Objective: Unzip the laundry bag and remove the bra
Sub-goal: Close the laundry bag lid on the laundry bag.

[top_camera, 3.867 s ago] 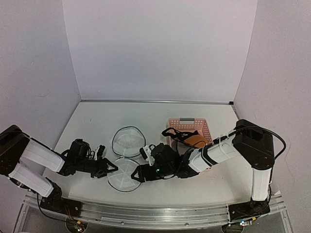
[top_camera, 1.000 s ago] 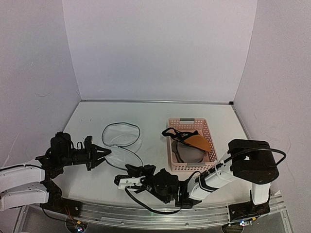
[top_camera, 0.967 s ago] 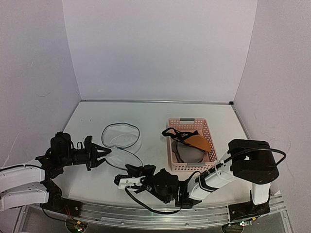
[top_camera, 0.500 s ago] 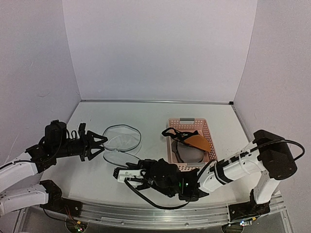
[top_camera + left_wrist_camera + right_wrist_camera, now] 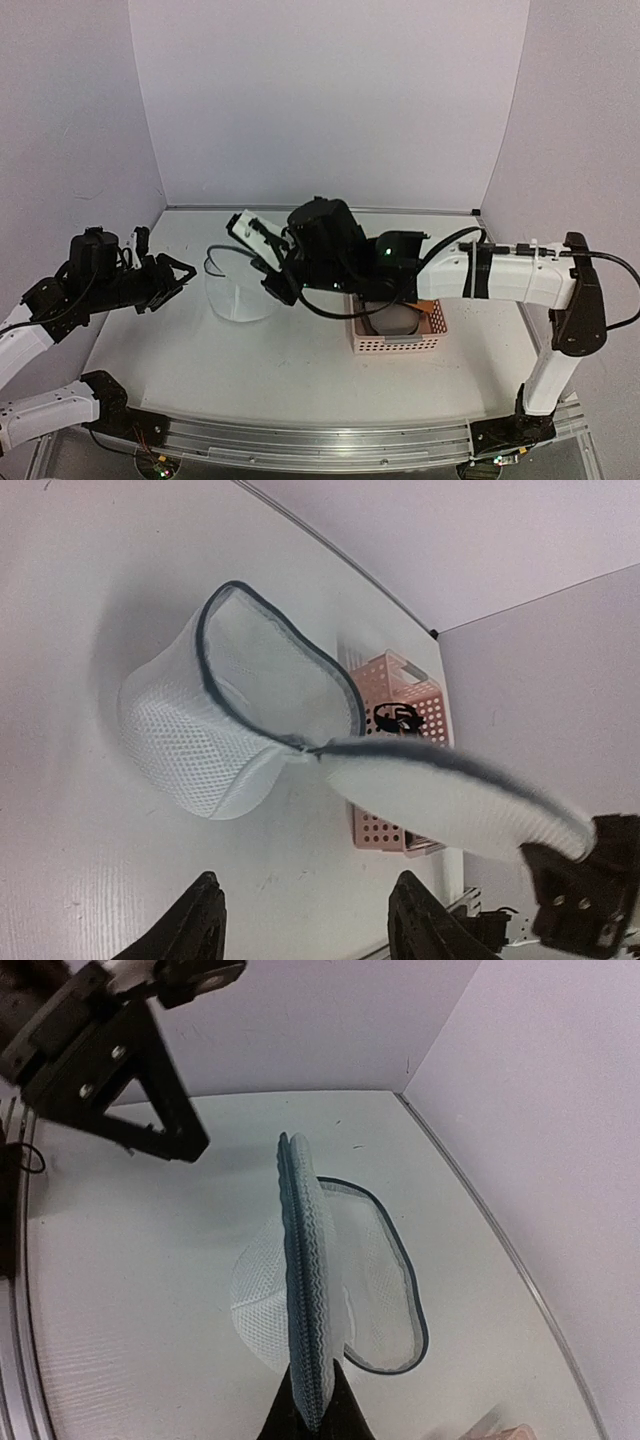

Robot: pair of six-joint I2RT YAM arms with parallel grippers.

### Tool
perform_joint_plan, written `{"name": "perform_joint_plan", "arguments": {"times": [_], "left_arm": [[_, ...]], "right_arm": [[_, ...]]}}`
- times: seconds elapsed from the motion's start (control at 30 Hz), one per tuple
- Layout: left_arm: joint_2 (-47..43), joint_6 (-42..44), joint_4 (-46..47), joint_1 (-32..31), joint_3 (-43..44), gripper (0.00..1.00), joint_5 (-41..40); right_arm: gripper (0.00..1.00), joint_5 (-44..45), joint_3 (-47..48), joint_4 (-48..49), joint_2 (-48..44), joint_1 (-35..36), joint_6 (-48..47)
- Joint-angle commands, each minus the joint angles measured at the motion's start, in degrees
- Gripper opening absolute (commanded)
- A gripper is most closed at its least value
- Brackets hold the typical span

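Right end effector (image 5: 308, 1412) clenched on laundry bag (image 5: 205, 755) lid (image 5: 300, 1290); left end effector (image 5: 305, 905) released, empty, apart from bag.

You're getting bright, even light with faint shadows; the white mesh laundry bag's round lid (image 5: 450, 792) is blurring up close.

White mesh laundry bag (image 5: 190, 750), seemingly blue-grey rim (image 5: 202, 640).

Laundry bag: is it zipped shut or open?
Open. On the bag, the lid stands clear of the rim, joined at one spot, pinched in the right hand.
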Motion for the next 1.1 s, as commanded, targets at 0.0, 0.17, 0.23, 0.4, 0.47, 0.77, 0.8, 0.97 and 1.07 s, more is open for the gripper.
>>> {"name": "perform_joint_plan", "arguments": {"times": [0.0,0.17,0.23,0.4,0.47,0.77,0.8,0.97,1.07], "left_arm": [[-0.57,5.37,-4.17,-0.15,3.95,0.56,-4.93],[-0.35,7.24,-4.70,-0.15,4.19,0.57,-5.09],[-0.11,7.86,-4.77,-0.15,4.21,0.56,-4.83],[0.46,8.77,-4.88,-0.15,3.83,0.57,-4.62],[0.62,9.22,-4.97,-0.15,3.82,0.56,-4.63],[3.66,11.76,-4.71,-0.15,4.17,0.56,-2.07],[3.84,11.91,-4.68,-0.15,4.17,0.56,-2.07],[4.50,12.72,-4.51,-0.17,4.46,0.56,-0.91],[4.79,13.64,-3.85,-0.15,4.85,0.56,0.45]], "right_arm": [[0.00,-10.71,11.91,-13.31,3.61,-4.18,12.30],[0.00,-18.26,22.81,-22.38,10.63,-6.86,17.51],[0.00,-20.44,25.11,-24.33,12.58,-7.50,18.99],[0.00,-29.88,27.23,-25.77,15.63,-10.10,23.38],[0.00,-33.54,27.71,-25.78,16.54,-11.00,25.10],[0.00,-46.15,30.77,-25.67,20.49,-12.12,30.20],[0.00,-47.20,30.48,-25.69,20.51,-12.27,30.55],[0.00,-52.79,26.51,-25.61,18.40,-12.53,31.90],[0.00,-54.55,23.98,-25.52,16.53,-12.58,32.77]]}}
